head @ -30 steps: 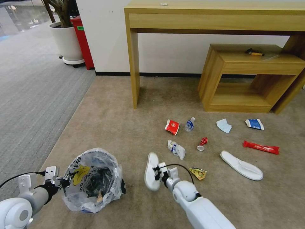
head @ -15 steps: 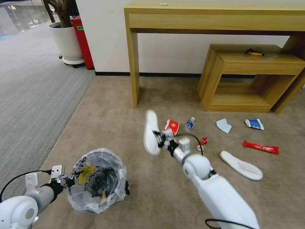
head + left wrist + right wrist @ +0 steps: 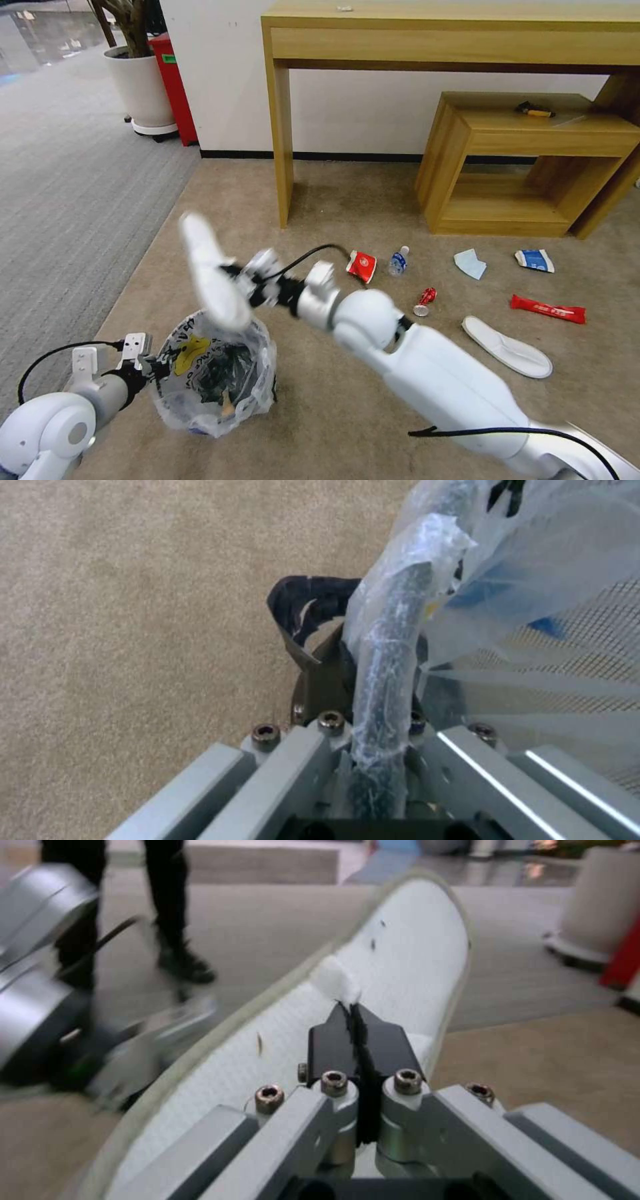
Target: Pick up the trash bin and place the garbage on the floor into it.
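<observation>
Trash bin point(image 3: 213, 380) sits low on beige floor point(image 3: 320, 407) at robot's left-front, lined w/ crinkled translucent bag w/ black print; dark contents inside, w/ a pale wooden stick-like piece point(image 3: 227, 402) visible; left claw point(image 3: 152, 369) clamped on bin rim at its left side; left wrist view shows bag-wrapped rim point(image 3: 387, 670) running between the closed fingers, mesh wall of bin beside it.

Large wooden bench point(image 3: 453, 40) against wall at back, smaller wooden shelf unit point(image 3: 533, 160) tucked under its right end; white plant pot point(image 3: 140, 87) and red box point(image 3: 172, 80) far left by grey ribbed carpet point(image 3: 60, 200).

Right arm reaches across from right side; right claw point(image 3: 235, 283) shut tight on a white slipper point(image 3: 210, 273); slipper held in air, roughly upright, lower end just above/over bin opening; right wrist view: black fingers point(image 3: 333, 1045) pinched together on slipper's upper strap edge, sole point(image 3: 413, 970) stretching away.

Remaining garbage on floor to right, well apart from bin: second white slipper point(image 3: 507, 347); red wrapper point(image 3: 548, 309); red cup point(image 3: 361, 266), crushed; blue wrapper point(image 3: 534, 260); light-blue mask point(image 3: 470, 263); small bottle point(image 3: 398, 261) just beside cup; red can point(image 3: 423, 301).
</observation>
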